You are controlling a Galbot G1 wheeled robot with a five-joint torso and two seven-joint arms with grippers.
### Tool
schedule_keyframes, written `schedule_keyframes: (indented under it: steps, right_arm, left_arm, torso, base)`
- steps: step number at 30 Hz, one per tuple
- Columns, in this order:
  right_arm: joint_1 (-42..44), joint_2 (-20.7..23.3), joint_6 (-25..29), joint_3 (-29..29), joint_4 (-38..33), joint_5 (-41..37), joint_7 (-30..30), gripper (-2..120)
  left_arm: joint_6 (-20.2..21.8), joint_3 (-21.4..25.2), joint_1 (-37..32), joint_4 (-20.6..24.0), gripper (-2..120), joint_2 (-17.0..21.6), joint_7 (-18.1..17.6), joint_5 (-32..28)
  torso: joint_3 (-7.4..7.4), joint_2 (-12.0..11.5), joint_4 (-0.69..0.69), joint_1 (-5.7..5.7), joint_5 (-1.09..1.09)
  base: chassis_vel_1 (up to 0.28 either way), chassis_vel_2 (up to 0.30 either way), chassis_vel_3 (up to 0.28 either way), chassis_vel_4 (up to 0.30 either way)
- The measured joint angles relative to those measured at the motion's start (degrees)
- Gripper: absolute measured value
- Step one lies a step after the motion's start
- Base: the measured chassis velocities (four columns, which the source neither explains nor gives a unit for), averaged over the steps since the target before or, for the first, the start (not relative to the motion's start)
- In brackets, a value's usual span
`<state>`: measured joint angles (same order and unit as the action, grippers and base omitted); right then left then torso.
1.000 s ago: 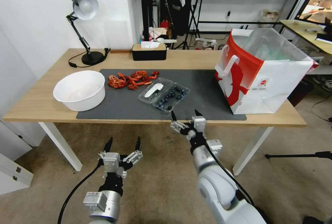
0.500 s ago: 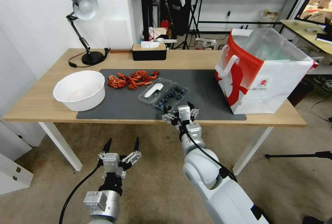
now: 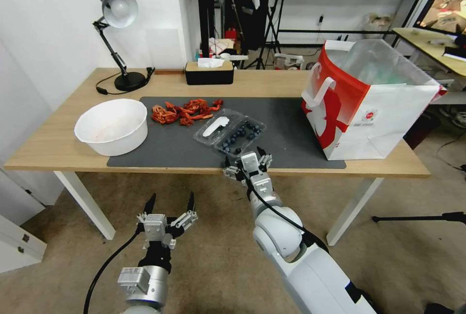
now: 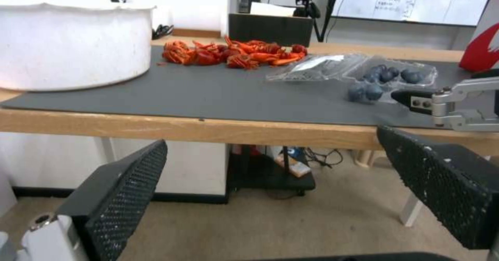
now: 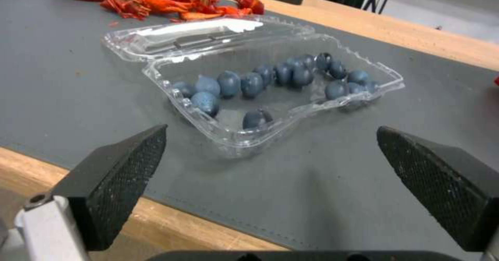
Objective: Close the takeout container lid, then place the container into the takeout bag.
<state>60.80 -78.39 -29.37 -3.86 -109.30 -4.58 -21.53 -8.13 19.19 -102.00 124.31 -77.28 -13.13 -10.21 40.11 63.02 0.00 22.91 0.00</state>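
Head view: the takeout container [image 3: 241, 137] sits flipped open on the grey mat [image 3: 160, 146], lid [image 3: 217, 126] lying flat next to the crawfish pile [image 3: 186, 111]. The right gripper [image 3: 244, 156] hovers at the table's front edge just short of the box, fingers spread. The left gripper [image 3: 168, 202] hovers in front of the table, spread too. The takeout bag [image 3: 369, 103] stands off to the right.

Left wrist view: white bowl [image 4: 73, 43], crawfish, and the open box on the mat.

Right wrist view: blueberries [image 5: 270, 82] sit in the clear tray between the wide-apart pads [image 5: 122, 175].
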Motion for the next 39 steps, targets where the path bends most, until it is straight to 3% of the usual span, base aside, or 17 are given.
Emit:
schedule_keyframes:
  steps: [39]
  right_arm:
    - [-0.4, -0.5, 1.4, 2.9, 2.0, -2.7, -2.3, 100]
  left_arm:
    - [-1.6, -0.5, 0.1, -2.4, 100, 0.0, -0.8, -0.2]
  torso:
    - [0.00, 0.0, 0.00, 0.01, 0.00]
  base:
    - [0.000, 0.000, 0.000, 0.000]
